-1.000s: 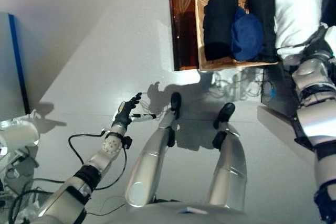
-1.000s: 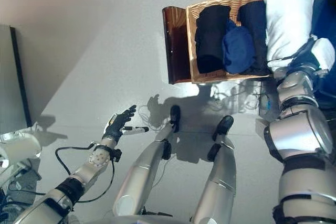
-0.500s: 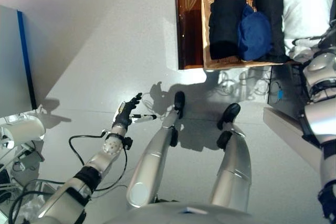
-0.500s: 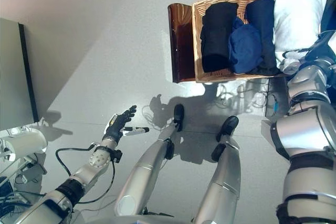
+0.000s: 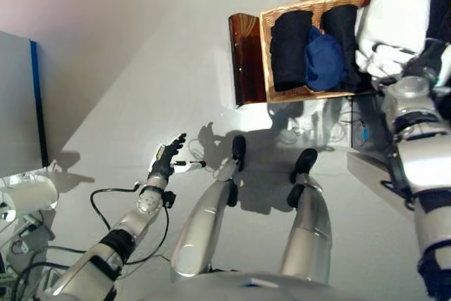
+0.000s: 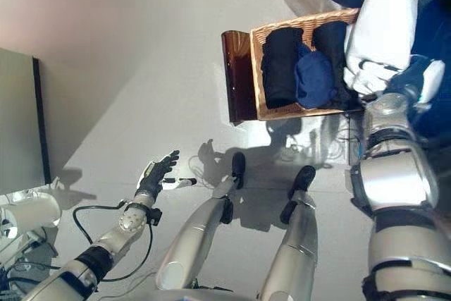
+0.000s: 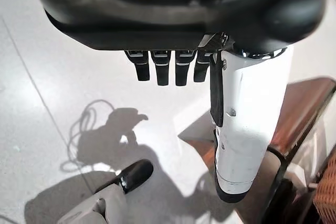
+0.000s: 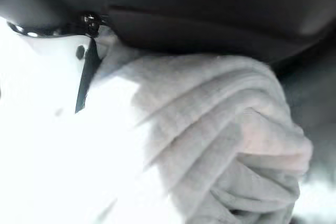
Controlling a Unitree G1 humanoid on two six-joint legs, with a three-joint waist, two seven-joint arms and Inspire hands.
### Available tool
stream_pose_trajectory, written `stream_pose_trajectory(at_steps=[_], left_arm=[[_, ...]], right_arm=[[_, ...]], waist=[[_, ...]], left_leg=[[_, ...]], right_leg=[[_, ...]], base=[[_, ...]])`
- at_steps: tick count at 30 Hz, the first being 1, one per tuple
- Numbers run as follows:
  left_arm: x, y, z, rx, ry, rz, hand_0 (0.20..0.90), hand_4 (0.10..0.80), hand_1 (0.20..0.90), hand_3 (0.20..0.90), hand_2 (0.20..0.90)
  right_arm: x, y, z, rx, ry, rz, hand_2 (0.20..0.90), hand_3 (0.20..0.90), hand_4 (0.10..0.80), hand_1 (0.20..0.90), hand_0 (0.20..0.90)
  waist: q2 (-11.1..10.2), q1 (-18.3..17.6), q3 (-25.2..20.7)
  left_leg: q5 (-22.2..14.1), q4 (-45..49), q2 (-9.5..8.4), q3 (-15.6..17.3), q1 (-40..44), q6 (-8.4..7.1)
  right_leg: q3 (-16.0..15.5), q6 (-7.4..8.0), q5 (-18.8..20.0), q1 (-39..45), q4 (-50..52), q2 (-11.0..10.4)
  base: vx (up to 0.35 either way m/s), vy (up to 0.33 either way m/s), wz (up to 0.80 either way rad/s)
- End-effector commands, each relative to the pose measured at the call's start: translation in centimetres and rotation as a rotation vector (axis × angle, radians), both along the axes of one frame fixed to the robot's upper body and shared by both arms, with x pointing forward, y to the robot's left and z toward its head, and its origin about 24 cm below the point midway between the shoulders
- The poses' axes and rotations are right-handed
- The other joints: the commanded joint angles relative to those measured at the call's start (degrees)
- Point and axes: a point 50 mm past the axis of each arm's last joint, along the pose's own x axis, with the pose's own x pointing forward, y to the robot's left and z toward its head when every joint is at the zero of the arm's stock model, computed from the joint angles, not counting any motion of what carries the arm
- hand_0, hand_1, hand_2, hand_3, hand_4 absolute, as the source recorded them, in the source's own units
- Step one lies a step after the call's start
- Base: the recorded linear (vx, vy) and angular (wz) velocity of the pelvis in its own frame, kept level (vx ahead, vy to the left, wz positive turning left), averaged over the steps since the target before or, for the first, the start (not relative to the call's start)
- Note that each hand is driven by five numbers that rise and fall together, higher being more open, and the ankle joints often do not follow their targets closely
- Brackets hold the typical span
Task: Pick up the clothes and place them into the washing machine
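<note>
I am watching the pale floor (image 5: 141, 47) fill most of the head views, with the wicker basket (image 5: 265, 54) sitting above it on a brown, glossy stand (image 5: 239, 61) that is showing at the basket's side nearest the left arm.

A grey panel with a blue edge (image 5: 17, 103) is standing well apart from the basket. I cannot tell whether it belongs to the washing machine.

The white garment (image 5: 394, 5) is now rising upright out of the far end of the basket from the left arm, where half a second ago it was lying flat among the other clothes. That lift is the change that matters: I judge the pick is under way and the carry to the machine is not yet begun.

The dark clothes (image 5: 289, 47) are lying folded inside the basket at the end nearer the left arm, and a blue garment (image 5: 324, 61) is bunched between them.

The right robot hand (image 8: 210, 9) is gripping the white garment, its ribbed cloth pressed close against the palm in the wrist view.

The left robot hand (image 5: 168, 154) is hanging over the floor, well apart from the basket, with its fingers spread and holding nothing.
</note>
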Motion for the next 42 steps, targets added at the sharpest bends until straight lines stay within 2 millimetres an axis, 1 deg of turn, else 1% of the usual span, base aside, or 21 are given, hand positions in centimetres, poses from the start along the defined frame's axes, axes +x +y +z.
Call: stream_pose_trajectory(at_steps=[1,2,5,9,11,16,22,23,24,27,28,30,31,33,34,35,36,37,38,39,42], left_arm=[[0.3,1.5,0.4,-0.022,-0.051,0.093,0.9,0.8,0.9,0.9,0.9],[0.2,1.5,0.4,-0.02,-0.05,0.093,0.9,0.8,0.9,0.9,0.9],[0.5,1.0,0.3,-0.043,-0.043,0.095,0.9,0.8,0.9,0.9,0.9],[0.0,0.9,-0.6,-0.067,-0.001,0.123,0.9,0.8,0.9,0.9,0.9],[-0.3,0.9,-1.0,-0.075,0.015,0.134,0.9,0.8,0.9,0.9,0.9],[-0.7,1.3,-1.2,-0.082,0.014,0.144,0.9,0.8,0.9,0.9,0.9],[-1.8,2.1,-1.8,-0.076,0.042,0.168,0.9,0.8,0.9,0.9,0.9],[-2.0,2.3,-1.9,-0.08,0.045,0.178,0.9,0.8,0.9,0.9,0.9],[-2.3,2.7,-2.1,-0.086,0.05,0.195,0.9,0.8,0.9,0.9,0.9],[-2.4,2.8,-2.2,-0.093,0.052,0.198,0.9,0.8,0.9,0.9,0.9],[-2.4,2.7,-2.2,-0.093,0.051,0.197,0.9,0.8,0.9,0.9,0.9],[-2.4,2.9,-2.0,-0.108,0.039,0.199,0.9,0.8,0.9,0.9,0.9],[-2.4,2.9,-2.0,-0.109,0.039,0.199,0.9,0.8,0.9,0.9,0.9],[-2.4,3.1,-1.6,-0.115,0.015,0.187,0.9,0.8,0.9,0.9,0.9],[-2.4,3.3,-1.3,-0.119,-0.002,0.178,0.9,0.8,0.9,0.9,0.9],[-2.6,3.3,-1.1,-0.121,-0.009,0.169,0.9,0.8,0.9,0.9,0.9],[-2.5,3.1,-1.1,-0.126,-0.01,0.166,0.9,0.8,0.9,0.9,0.9],[-2.6,3.2,-0.8,-0.136,-0.027,0.166,0.9,0.8,0.9,0.9,0.9],[-2.7,3.1,-0.8,-0.139,-0.024,0.168,0.9,0.8,0.9,0.9,0.9],[-2.7,2.9,-0.9,-0.142,-0.024,0.169,0.9,0.8,0.9,0.9,0.9],[-3.1,2.7,-1.4,-0.158,0.005,0.188,0.9,0.8,0.9,0.9,0.9]], right_arm=[[0.1,0.4,1.6,0.201,-0.323,-0.011,0.2,0.2,0.3,0.2,0.2],[0.1,0.4,1.5,0.203,-0.324,-0.011,0.2,0.2,0.3,0.2,0.2],[0.5,3.3,-1.6,0.48,-0.452,0.024,0.2,0.2,0.3,0.2,0.2],[0.3,8.0,-5.7,0.783,-0.597,0.044,0.2,0.2,0.3,0.2,0.2],[0.1,8.9,-6.5,0.849,-0.623,0.027,0.2,0.2,0.3,0.2,0.2],[0.3,9.6,-5.8,0.889,-0.7,0.022,0.2,0.2,0.3,0.2,0.2],[0.4,8.5,-4.7,0.87,-0.725,-0.014,0.2,0.2,0.3,0.2,0.2],[0.5,7.9,-3.9,0.853,-0.742,-0.017,0.2,0.2,0.3,0.2,0.2],[0.7,6.3,-1.7,0.797,-0.788,-0.019,0.2,0.2,0.3,0.2,0.2],[0.5,3.4,2.4,0.697,-0.859,-0.041,0.2,0.2,0.3,0.2,0.2],[0.5,3.4,2.4,0.696,-0.859,-0.041,0.2,0.2,0.3,0.2,0.2],[-0.9,-0.4,7.7,0.539,-0.948,-0.077,0.2,0.2,0.3,0.2,0.2],[-0.9,-0.4,7.7,0.538,-0.948,-0.077,0.2,0.2,0.3,0.2,0.2],[-3.5,-3.7,13.6,0.36,-1.051,-0.135,0.2,0.2,0.3,0.2,0.2],[-5.9,-5.5,17.6,0.214,-1.092,-0.179,0.2,0.2,0.3,0.2,0.2],[-7.1,-6.2,19.6,0.15,-1.11,-0.205,0.266,0.266,0.347,0.266,0.266],[-7.2,-6.2,20.0,0.143,-1.11,-0.207,0.444,0.444,0.475,0.444,0.444],[-8.2,-6.2,22.0,0.085,-1.138,-0.218,0.9,0.9,0.8,0.9,0.9],[-8.7,-5.7,23.5,0.035,-1.16,-0.198,0.9,0.9,0.8,0.9,0.9],[-8.7,-5.6,23.7,0.031,-1.159,-0.198,0.9,0.9,0.8,0.9,0.9],[-7.7,-4.9,22.7,0.066,-1.143,-0.176,0.9,0.9,0.8,0.9,0.9]], waist=[[-1.04,-0.62,-0.01],[-1.16,-0.59,-0.04],[-1.37,-1.34,0.63],[-1.18,-2.31,1.21],[-0.73,-2.55,1.4],[0.08,-2.42,1.0],[0.89,-1.81,-0.36],[0.98,-1.7,-0.63],[1.21,-1.3,-1.2],[1.81,-0.48,-2.04],[1.86,-0.45,-2.01],[2.33,0.06,-2.94],[2.4,0.08,-2.89],[3.03,0.68,-3.68],[3.48,1.2,-4.32],[3.93,1.49,-4.66],[4.16,1.58,-4.65],[4.44,1.78,-4.93],[4.89,1.62,-5.05],[5.05,1.55,-5.01],[6.02,1.36,-5.54]], left_leg=[[-6.2,4.06,1.24,-2.28,0.23,-5.25],[-6.36,4.29,1.28,-2.24,0.15,-5.25],[-9.13,10.97,1.38,-2.71,-1.98,-4.47],[-15.9,24.68,1.81,-2.31,-5.19,-3.33],[-17.44,27.6,2.28,-2.27,-5.77,-3.23],[-19.3,30.62,2.45,-2.31,-7.06,-2.91],[-18.7,28.09,2.13,-2.22,-6.31,-3.01],[-18.51,27.46,2.05,-2.07,-6.14,-3.06],[-18.08,26.01,1.91,-1.9,-6.01,-3.16],[-16.9,23.36,1.7,-1.92,-5.67,-3.34],[-16.85,23.29,1.7,-1.92,-5.65,-3.34],[-15.25,20.1,1.42,-1.99,-5.07,-3.94],[-15.17,19.99,1.4,-2.0,-5.03,-3.95],[-13.81,17.07,1.04,-1.83,-4.53,-4.42],[-12.74,15.35,0.78,-1.8,-4.22,-4.88],[-12.15,14.07,0.57,-1.8,-3.93,-5.05],[-11.94,13.74,0.51,-1.76,-3.86,-5.05],[-11.16,12.45,0.44,-1.55,-3.56,-5.27],[-10.47,11.36,0.4,-1.42,-3.33,-5.36],[-10.31,11.15,0.38,-1.38,-3.26,-5.37],[-9.89,9.88,0.06,-1.23,-2.35,-5.3]], right_leg=[[1.87,1.61,-2.0,6.47,-2.59,1.5],[1.92,1.6,-2.05,6.44,-2.53,1.53],[2.96,0.89,-3.83,5.12,1.44,1.98],[3.87,-1.14,-10.1,2.49,12.97,2.47],[3.72,-1.31,-11.56,1.8,16.12,2.27],[3.34,-1.46,-12.64,1.15,17.85,2.15],[3.34,-1.27,-12.62,1.4,16.86,1.9],[3.44,-1.25,-12.4,1.42,16.41,1.87],[3.5,-1.16,-12.11,1.47,15.22,1.8],[3.59,-0.97,-11.22,1.61,12.99,1.79],[3.59,-0.97,-11.17,1.63,12.92,1.8],[3.58,-0.66,-10.61,1.91,11.14,1.43],[3.57,-0.66,-10.56,1.94,11.07,1.42],[3.81,-0.32,-10.15,2.11,9.54,1.02],[3.75,-0.09,-9.68,1.91,8.8,0.4],[3.87,0.08,-9.35,1.67,8.49,0.13],[3.92,0.11,-9.26,1.61,8.4,0.09],[4.14,0.17,-8.96,1.41,7.91,-0.06],[4.48,0.1,-8.71,1.14,7.49,-0.13],[4.52,0.1,-8.65,1.11,7.46,-0.14],[4.89,0.3,-8.51,1.13,7.42,-0.15]], base=[[-0.025,0.013,-0.31],[-0.027,-0.007,-0.21],[-0.038,-0.014,-0.15],[-0.034,0.031,-0.18],[-0.014,0.02,-0.13],[-0.009,-0.006,-0.04],[0.02,0.003,0.0],[0.043,0.025,0.05],[0.039,0.028,0.06],[0.024,0.004,0.02],[0.05,-0.027,0.13],[0.048,-0.024,0.13],[0.023,0.0,0.12],[0.007,0.005,0.16],[-0.001,0.034,0.13],[-0.001,0.04,0.11],[0.008,0.044,0.1],[0.005,0.034,0.09],[0.002,0.033,0.02],[0.01,0.02,-0.04],[0.021,0.027,-0.15]])
